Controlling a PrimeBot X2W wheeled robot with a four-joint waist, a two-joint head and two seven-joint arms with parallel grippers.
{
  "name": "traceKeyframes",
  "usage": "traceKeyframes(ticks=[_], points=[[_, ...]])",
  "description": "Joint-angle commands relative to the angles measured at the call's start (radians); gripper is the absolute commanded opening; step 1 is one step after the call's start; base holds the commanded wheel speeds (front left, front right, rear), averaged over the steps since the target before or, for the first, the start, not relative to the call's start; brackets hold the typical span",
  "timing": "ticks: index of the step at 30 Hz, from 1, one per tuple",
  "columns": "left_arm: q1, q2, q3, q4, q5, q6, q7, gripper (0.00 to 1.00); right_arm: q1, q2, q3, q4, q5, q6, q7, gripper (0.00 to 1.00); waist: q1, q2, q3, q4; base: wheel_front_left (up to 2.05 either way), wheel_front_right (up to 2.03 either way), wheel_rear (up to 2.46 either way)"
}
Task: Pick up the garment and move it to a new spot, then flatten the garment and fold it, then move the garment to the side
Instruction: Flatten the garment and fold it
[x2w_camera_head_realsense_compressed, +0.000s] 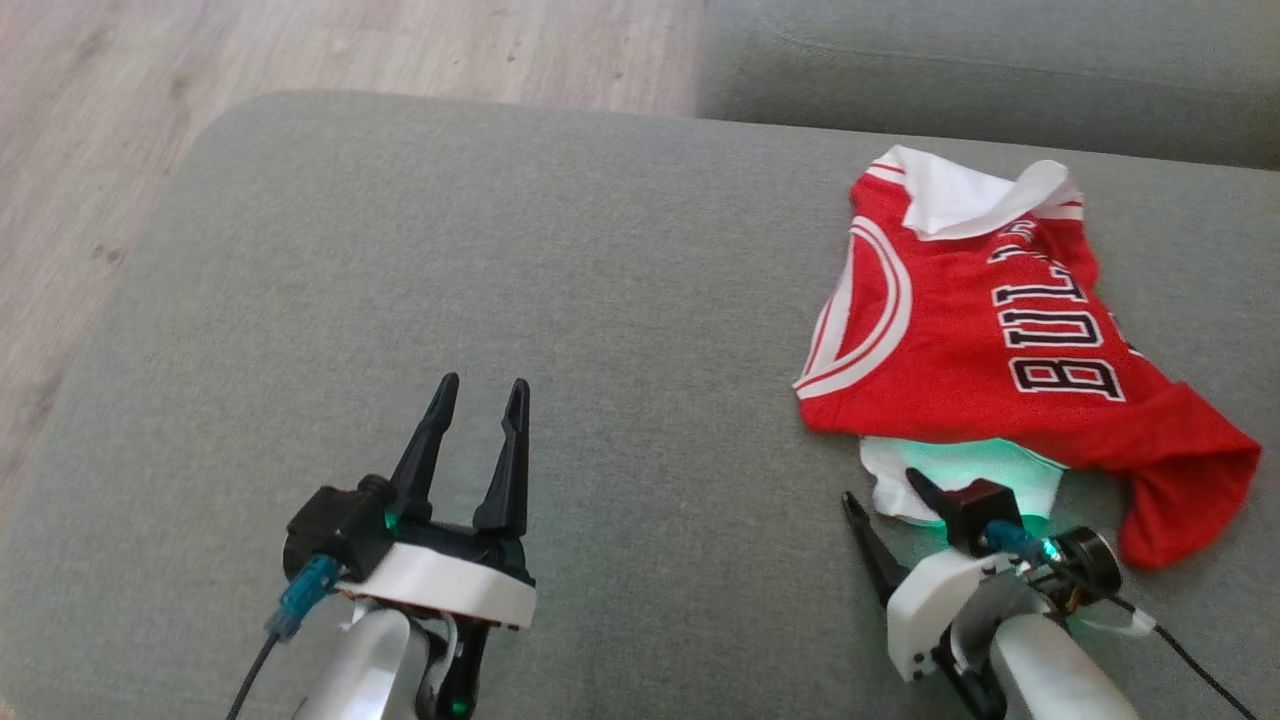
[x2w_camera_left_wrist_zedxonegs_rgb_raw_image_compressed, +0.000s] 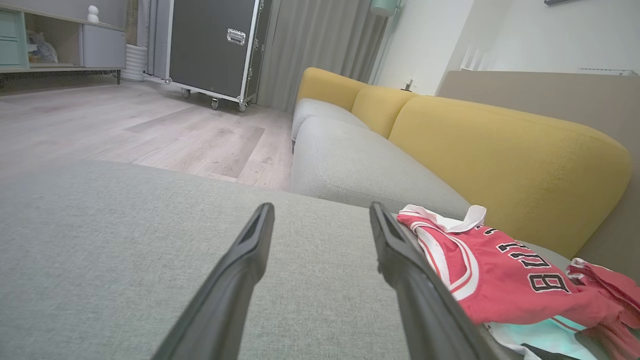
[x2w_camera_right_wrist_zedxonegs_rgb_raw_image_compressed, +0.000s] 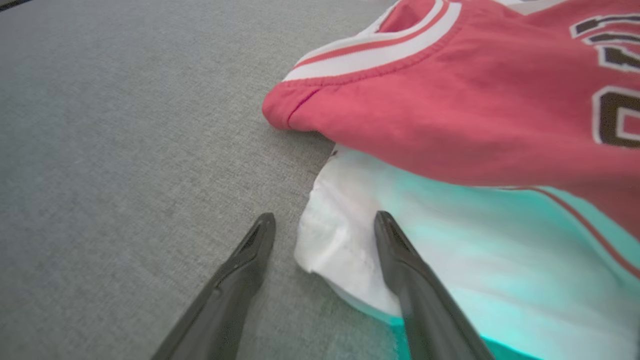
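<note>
Your red shirt (x2w_camera_head_realsense_compressed: 1000, 330) lies crumpled on the right side of the grey sofa seat (x2w_camera_head_realsense_compressed: 500, 250). A white part (x2w_camera_right_wrist_zedxonegs_rgb_raw_image_compressed: 350, 225) pokes out from under it at the near edge. Your right jaws are wide open and hold nothing. One dark finger (x2w_camera_right_wrist_zedxonegs_rgb_raw_image_compressed: 400, 265) sits over that white corner and the other over bare seat just beside it. You cannot tell if it touches the cloth. Your left jaws are wide open too, and empty. They hang over bare seat, well apart from the shirt. A yellow backrest (x2w_camera_left_wrist_zedxonegs_rgb_raw_image_compressed: 500, 150) stands behind the shirt.
</note>
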Motion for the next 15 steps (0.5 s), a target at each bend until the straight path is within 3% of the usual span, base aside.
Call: traceKeyframes(ticks=[1, 4, 6, 15], points=[[-0.051, 0.002, 0.026, -0.029, -0.005, 0.002, -0.008, 1.00, -0.048, -0.001, 0.019, 0.025, -0.004, 0.003, 0.017, 1.00, -0.0001, 0.0000, 0.018, 0.028, 0.00, 0.00, 0.00], [-0.053, 0.002, 0.026, -0.030, -0.005, 0.002, -0.008, 1.00, -0.075, 0.003, 0.009, 0.084, 0.013, 0.003, 0.016, 1.00, -0.0001, 0.0000, 0.024, 0.038, 0.00, 0.00, 0.00], [-0.053, 0.002, 0.025, -0.030, -0.005, 0.002, -0.008, 1.00, -0.092, 0.005, 0.009, 0.117, 0.015, 0.003, 0.013, 0.00, -0.0001, 0.0000, 0.027, 0.041, 0.00, 0.00, 0.00], [-0.051, 0.002, 0.030, -0.025, 0.002, 0.002, -0.008, 1.00, -0.151, 0.018, 0.013, 0.187, 0.045, 0.003, -0.047, 0.00, -0.0001, 0.0000, 0.011, 0.037, 0.00, 0.00, 0.00]])
